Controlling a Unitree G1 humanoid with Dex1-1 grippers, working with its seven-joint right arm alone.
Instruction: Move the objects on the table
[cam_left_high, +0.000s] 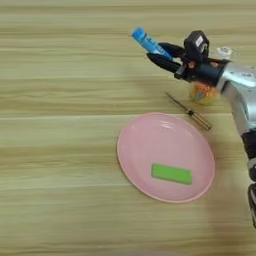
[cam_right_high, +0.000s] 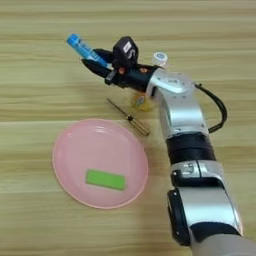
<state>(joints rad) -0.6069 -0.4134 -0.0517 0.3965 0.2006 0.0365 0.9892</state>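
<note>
Wood-grain bench (cam_left_high: 60, 150) with pale horizontal streaks fills the whole view. Near its middle sits a round pink plate (cam_left_high: 135, 150), and a flat bright-green block (cam_left_high: 171, 173) lies inside it, toward the plate's 5 o'clock side.

My right gripper (cam_left_high: 159, 54) reaches in from 3 o'clock, at about 1 o'clock from the plate. Its two black fingers (cam_right_high: 98, 69) are closed around the blue stick (cam_left_high: 148, 42), which slants up and away toward 10 o'clock, its free end poking out past my fingertips. The stick is held clear of the bench.

Behind my silver forearm (cam_right_high: 172, 92) stands the orange-drink bottle (cam_left_high: 201, 92), mostly hidden; its white cap (cam_right_high: 160, 58) shows just above my wrist and a patch of orange shows below it.

A thin dark rod-like thing (cam_left_high: 189, 112) lies on the bench between the bottle and the plate's 1 o'clock rim, slanting from 10 o'clock to 4 o'clock.
</note>
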